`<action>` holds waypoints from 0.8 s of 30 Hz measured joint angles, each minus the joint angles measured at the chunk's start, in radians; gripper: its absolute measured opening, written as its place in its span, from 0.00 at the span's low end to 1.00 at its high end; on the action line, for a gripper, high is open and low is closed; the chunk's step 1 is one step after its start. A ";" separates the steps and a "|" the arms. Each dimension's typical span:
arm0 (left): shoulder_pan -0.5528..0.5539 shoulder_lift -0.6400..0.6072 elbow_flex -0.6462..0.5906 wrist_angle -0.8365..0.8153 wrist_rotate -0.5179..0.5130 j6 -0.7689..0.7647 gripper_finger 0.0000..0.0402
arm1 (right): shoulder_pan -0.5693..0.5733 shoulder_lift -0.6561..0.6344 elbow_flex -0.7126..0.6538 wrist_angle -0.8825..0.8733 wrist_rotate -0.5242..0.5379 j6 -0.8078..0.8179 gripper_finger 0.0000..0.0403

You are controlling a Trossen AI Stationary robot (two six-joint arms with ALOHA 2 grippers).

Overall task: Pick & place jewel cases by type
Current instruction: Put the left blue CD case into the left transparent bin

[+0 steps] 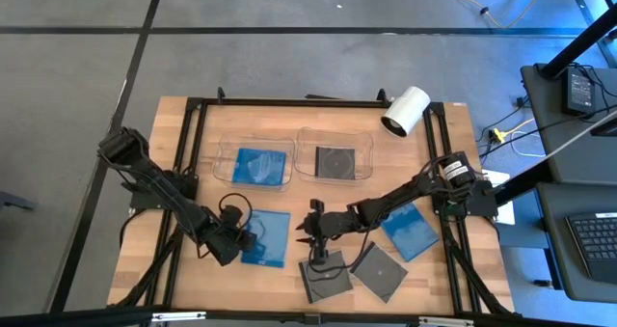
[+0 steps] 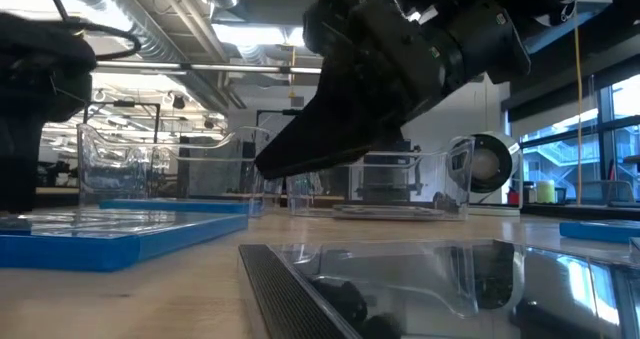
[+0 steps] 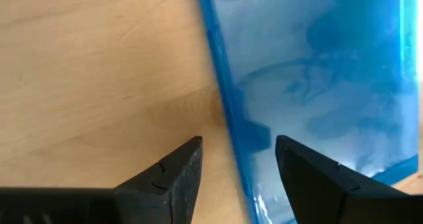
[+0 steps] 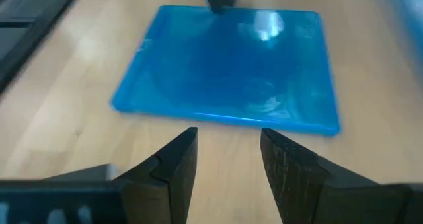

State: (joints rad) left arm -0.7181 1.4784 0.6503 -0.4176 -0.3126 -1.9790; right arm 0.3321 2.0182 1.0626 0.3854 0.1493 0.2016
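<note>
**Sorting table with six jewel cases, both arms over the near half**

The wooden table (image 1: 193, 124) takes up the lower middle of the overhead view, framed by black rails. At its far side sit two clear trays: the left tray (image 1: 224, 153) holds one blue case (image 1: 262, 165), the right tray (image 1: 307, 144) holds one dark case (image 1: 335, 161). A white cylinder lies on its side at the far right corner.

On the bare near half lie four more cases: a blue case at centre-left (image 1: 273, 235), a blue case at the right (image 1: 410, 232), and two dark cases near the front edge (image 1: 381, 272), (image 1: 326, 281), the latter partly covered by the right arm.

The left gripper (image 3: 238, 161) is at the centre-left blue case's edge, its jaws parted and straddling that edge; whether the fingers (image 3: 178, 174) touch the plastic cannot be made out. The right gripper (image 4: 228, 151) hovers mid-table with jaws moderately parted and nothing between them, facing the same blue case.

In the level view the right arm's dark bulk blocks much of the trays; the nearest dark case is cut off at the frame's bottom.
</note>
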 joint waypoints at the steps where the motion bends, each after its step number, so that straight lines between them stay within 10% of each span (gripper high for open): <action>1: 0.000 0.003 -0.004 0.007 0.000 -0.003 0.46 | 0.000 0.003 0.000 0.007 -0.020 0.001 0.42; 24: -0.002 0.003 -0.034 0.090 -0.051 0.002 0.46 | -0.042 0.238 0.180 0.040 -0.203 0.026 0.42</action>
State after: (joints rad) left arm -0.7204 1.4812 0.6159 -0.3271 -0.3634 -1.9774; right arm 0.2897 2.2563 1.2430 0.4252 -0.0532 0.2275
